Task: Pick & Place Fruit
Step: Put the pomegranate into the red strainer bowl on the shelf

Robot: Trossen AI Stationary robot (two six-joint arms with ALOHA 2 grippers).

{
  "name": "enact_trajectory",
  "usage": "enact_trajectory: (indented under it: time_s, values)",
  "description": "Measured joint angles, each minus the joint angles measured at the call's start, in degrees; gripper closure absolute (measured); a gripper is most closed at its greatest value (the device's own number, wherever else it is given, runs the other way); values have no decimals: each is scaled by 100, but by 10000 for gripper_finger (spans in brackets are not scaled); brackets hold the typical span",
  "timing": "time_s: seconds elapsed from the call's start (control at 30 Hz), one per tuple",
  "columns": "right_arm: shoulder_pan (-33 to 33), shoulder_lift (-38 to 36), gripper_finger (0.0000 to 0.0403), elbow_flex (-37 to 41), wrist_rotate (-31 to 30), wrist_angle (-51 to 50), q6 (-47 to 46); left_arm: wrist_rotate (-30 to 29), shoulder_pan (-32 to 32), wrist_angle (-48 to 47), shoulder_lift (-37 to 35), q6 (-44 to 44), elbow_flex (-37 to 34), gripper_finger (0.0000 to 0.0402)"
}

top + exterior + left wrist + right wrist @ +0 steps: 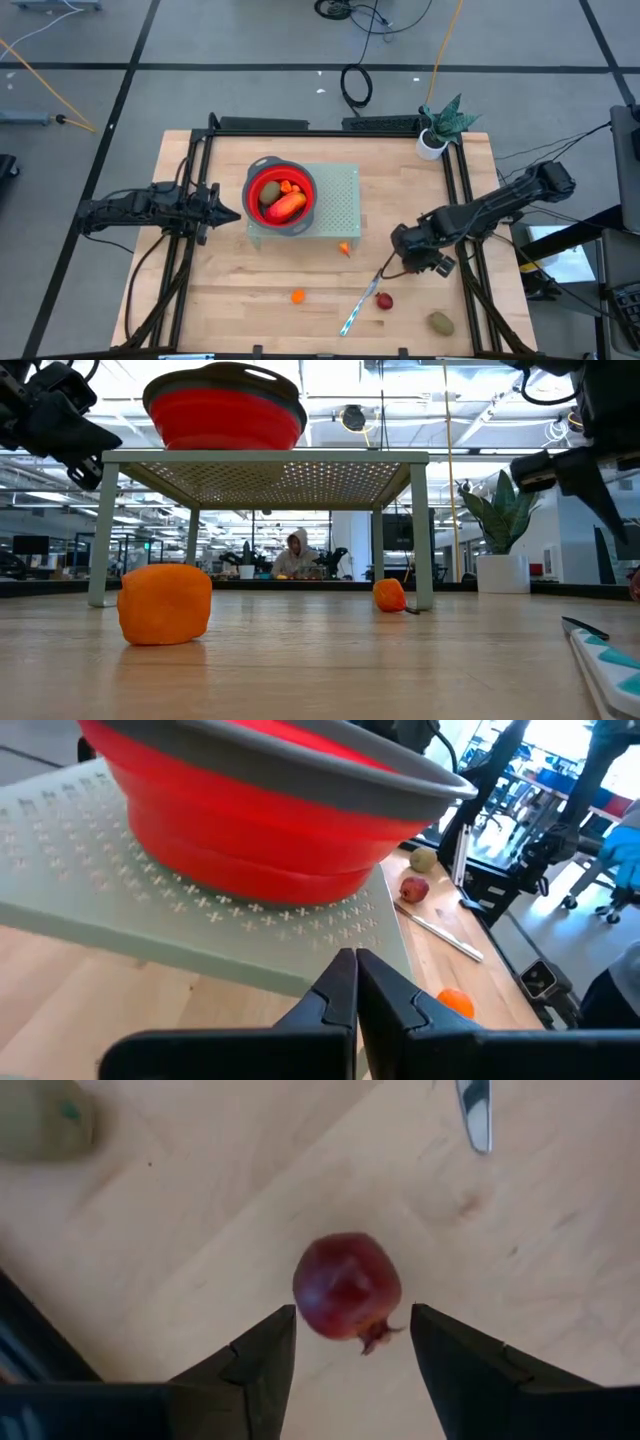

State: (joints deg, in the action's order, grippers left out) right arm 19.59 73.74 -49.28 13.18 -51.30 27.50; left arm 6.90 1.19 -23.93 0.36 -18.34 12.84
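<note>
A red bowl [280,197] stands on a pale green perforated stand [340,205] and holds an orange-red fruit [288,205] and an olive one. Loose on the table lie a dark red fruit [384,301], an olive-brown fruit [441,322] and two orange fruits [298,296] [345,249]. My right gripper [353,1335] hangs open above the table, pointing steeply down. The dark red fruit [347,1286] lies just beyond its fingertips, untouched. My left gripper [355,960] is shut with nothing in it, held level in the air just left of the bowl [270,810].
A slim silver-and-blue knife [360,305] lies on the table beside the dark red fruit. A potted plant [440,130] stands at the far right corner. Black frame rails run along the table's left and right sides. A person [297,555] sits far behind the table.
</note>
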Motion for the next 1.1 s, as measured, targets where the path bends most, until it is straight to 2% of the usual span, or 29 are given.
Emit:
enact_trajectory:
  time_s: [0.23,0.47,0.67,0.77,0.93,1.1]
  values:
    - [5,24,207,0,32,183,531,-27,0,-37,0,28,0,388]
    - [5,24,204,0,63,177,963,-142,0,-39,0,60,0,400]
    - [5,24,183,0,504,174,1118,-144,0,-39,0,60,1,388]
    - [5,24,171,6,503,189,1180,-146,0,-39,0,59,2,389]
    - [5,24,157,276,486,625,1245,-146,0,-37,0,58,2,400]
    - [5,24,153,503,377,987,1306,-149,0,-34,0,58,2,389]
